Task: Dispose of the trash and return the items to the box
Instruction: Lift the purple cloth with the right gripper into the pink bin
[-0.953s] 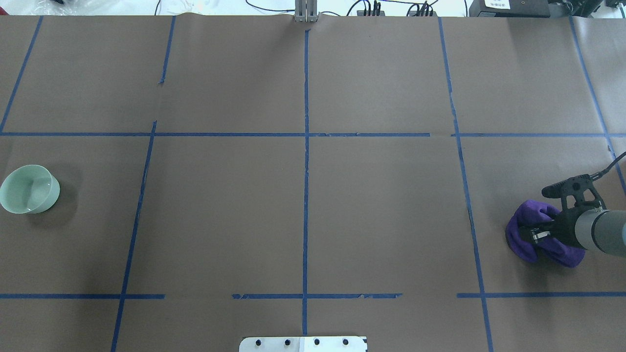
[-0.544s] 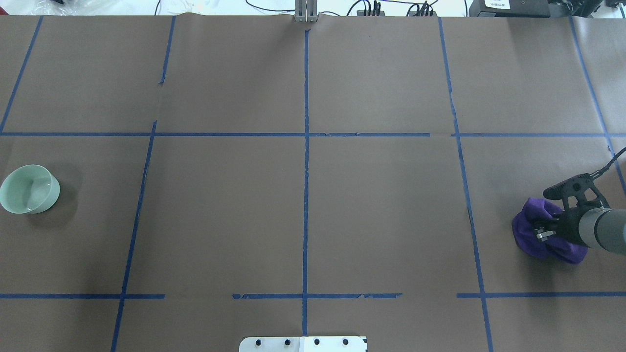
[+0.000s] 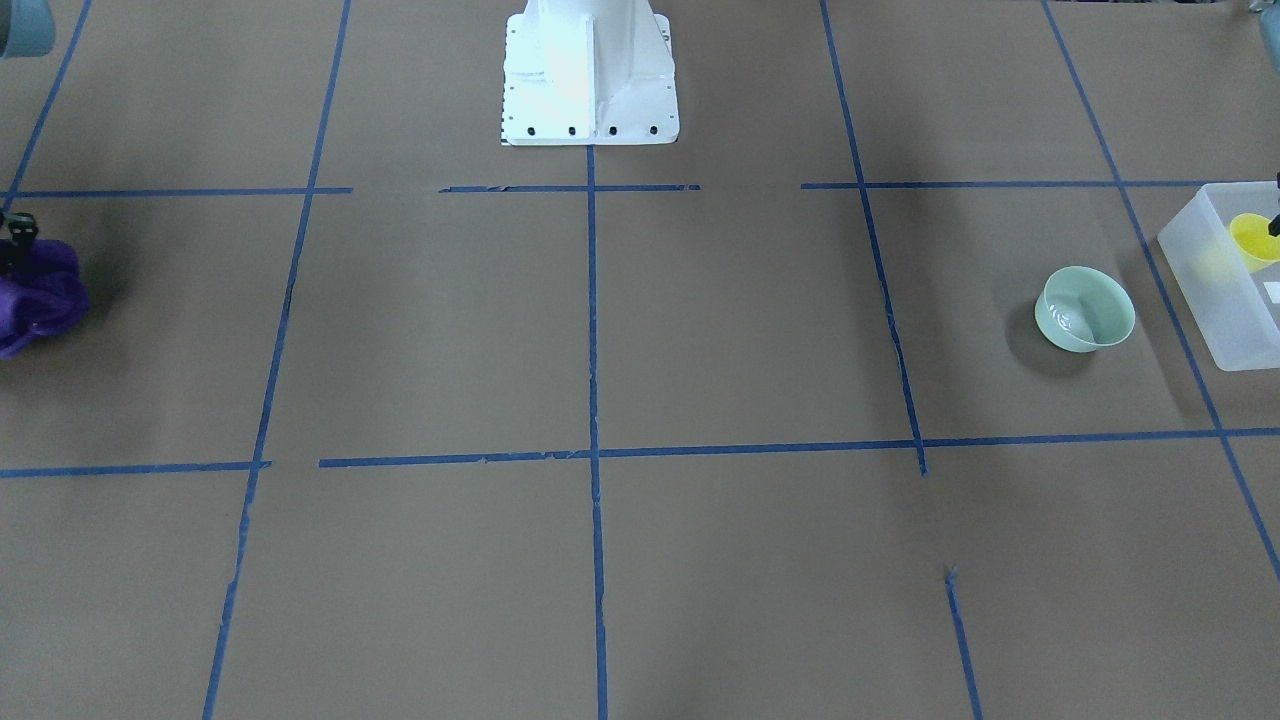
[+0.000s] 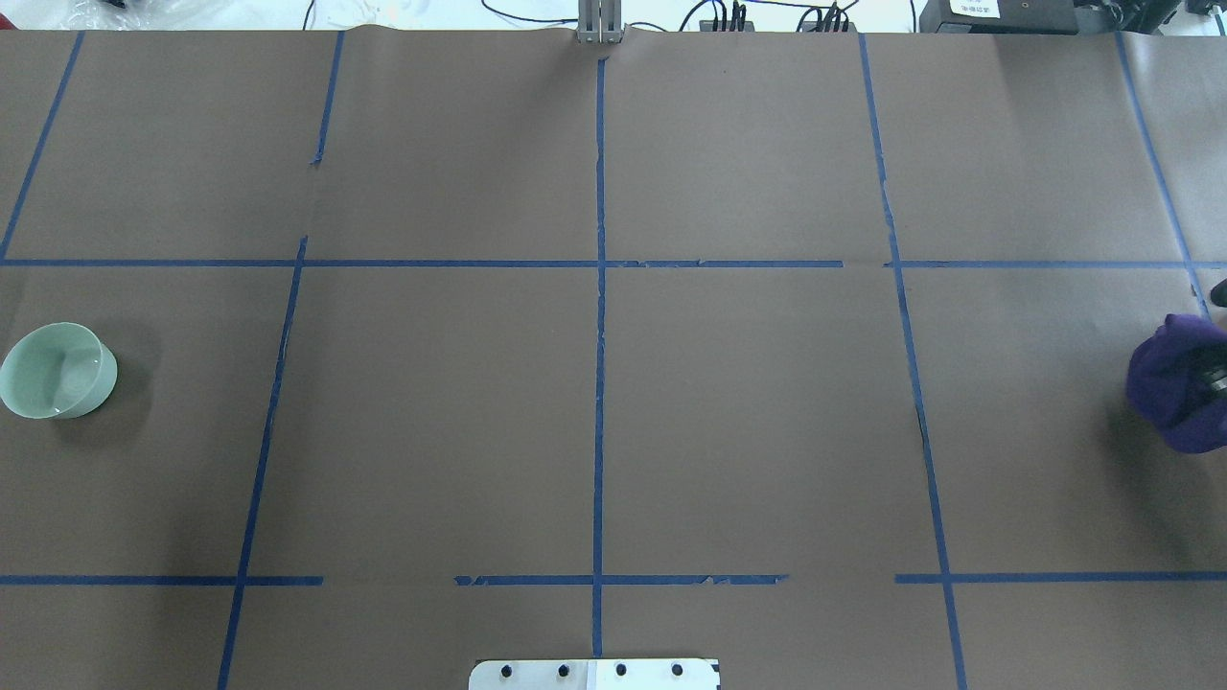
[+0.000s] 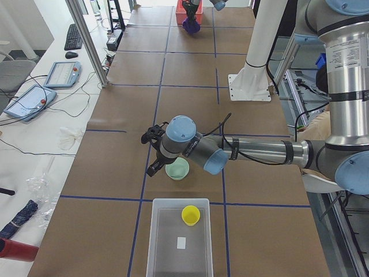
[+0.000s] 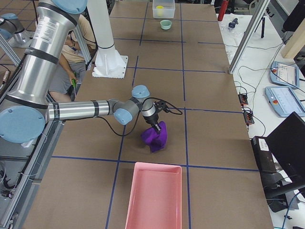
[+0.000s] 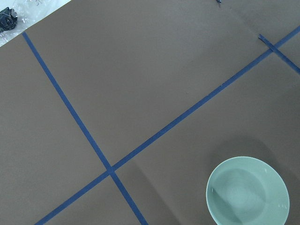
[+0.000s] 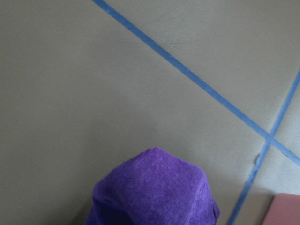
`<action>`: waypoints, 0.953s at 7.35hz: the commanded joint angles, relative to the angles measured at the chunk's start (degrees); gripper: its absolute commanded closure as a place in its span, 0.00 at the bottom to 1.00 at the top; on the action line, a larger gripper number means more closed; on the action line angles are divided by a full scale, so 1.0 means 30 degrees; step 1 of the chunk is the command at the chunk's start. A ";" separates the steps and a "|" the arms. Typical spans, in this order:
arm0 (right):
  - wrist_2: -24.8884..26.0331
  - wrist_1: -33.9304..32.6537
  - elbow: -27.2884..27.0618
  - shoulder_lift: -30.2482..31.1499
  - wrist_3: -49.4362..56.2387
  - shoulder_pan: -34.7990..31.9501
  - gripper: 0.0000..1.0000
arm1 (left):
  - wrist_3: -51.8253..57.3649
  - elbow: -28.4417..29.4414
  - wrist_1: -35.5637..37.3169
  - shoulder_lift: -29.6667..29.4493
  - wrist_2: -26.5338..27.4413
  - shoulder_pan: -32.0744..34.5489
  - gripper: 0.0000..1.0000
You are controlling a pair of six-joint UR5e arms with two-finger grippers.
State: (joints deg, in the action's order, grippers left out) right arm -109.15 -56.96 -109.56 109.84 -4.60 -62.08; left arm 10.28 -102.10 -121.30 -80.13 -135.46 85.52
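The pale mint-green bowl [image 4: 57, 369] stands upright on the table's left part; it also shows in the front view [image 3: 1085, 308] and the left wrist view [image 7: 247, 194]. The yellow cup [image 3: 1255, 240] stands inside the translucent box [image 3: 1215, 300] beside the bowl. My left gripper [image 5: 153, 154] hovers beside the bowl; it is open. My right gripper [image 6: 155, 128] is shut on the purple cloth [image 4: 1174, 398] and holds it above the table at the far right.
A pink tray [image 6: 155, 195] lies on the table just beyond the held cloth, at the right end. The white robot base [image 3: 590, 70] stands at the table's near edge. Blue tape lines cross the brown table cover.
My right gripper has carried the purple cloth to the right and upward, nearly out of the overhead view. The bowl has not moved.
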 commanded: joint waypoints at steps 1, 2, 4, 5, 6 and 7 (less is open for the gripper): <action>-0.2898 -0.5822 0.0104 -0.1589 1.0658 -0.7813 1.00 | -0.0027 -0.0038 0.0002 -0.0009 0.0008 0.0000 0.00; -0.2787 -0.8843 0.0569 -0.2849 1.4851 -0.9844 1.00 | -0.0027 -0.0067 0.0002 -0.0009 0.0008 0.0000 0.00; -0.2845 -0.9167 0.3669 -0.3973 1.7443 -1.1884 0.58 | -0.0027 -0.0067 0.0002 -0.0126 0.0008 0.0000 0.00; -0.3454 -0.9166 0.4086 -0.4091 1.6195 -1.1886 0.01 | -0.0027 -0.0096 0.0002 -0.0126 0.0008 0.0000 0.00; -0.5635 -0.9166 0.3858 -0.3889 1.2818 -1.1886 0.00 | -0.0056 -0.0097 0.0031 -0.0126 0.0008 0.0000 0.00; -0.7891 -0.8818 0.3333 -0.3800 0.7535 -1.1828 0.00 | -0.1941 -0.0474 -0.0026 -0.0213 0.0066 -0.0058 0.00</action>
State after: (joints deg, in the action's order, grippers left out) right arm -124.93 -84.19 -98.47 98.16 34.43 -97.55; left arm 8.74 -102.67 -121.27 -80.58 -135.40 85.47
